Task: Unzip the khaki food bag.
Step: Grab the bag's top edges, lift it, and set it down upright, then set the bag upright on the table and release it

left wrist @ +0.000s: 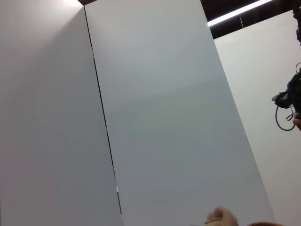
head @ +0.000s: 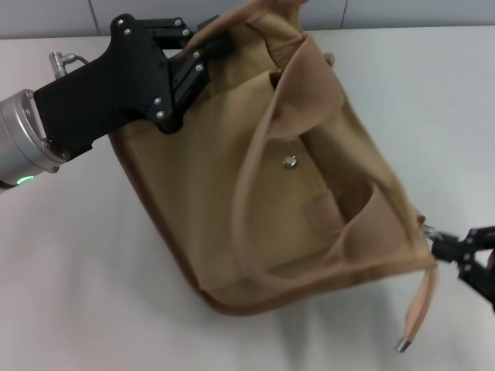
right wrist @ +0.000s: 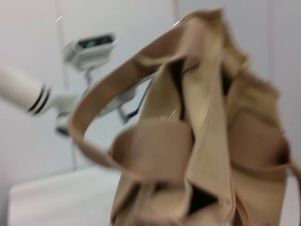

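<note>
My left gripper (head: 207, 48) pinches the floppy khaki food bag (head: 232, 193); right gripper (head: 452, 249) fingers grip its zipper pull, where I'd hold.

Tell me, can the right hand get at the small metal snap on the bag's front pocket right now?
Probably not right away: the right hand is closed on the zipper pull at the khaki food bag's corner. The snap lies exposed between the handles, so the path looks open once it releases.

khaki food bag (right wrist: 207, 141) close-up, blurred | webbing handle (right wrist: 103, 108) looping out | top seemingly gaping open
</note>
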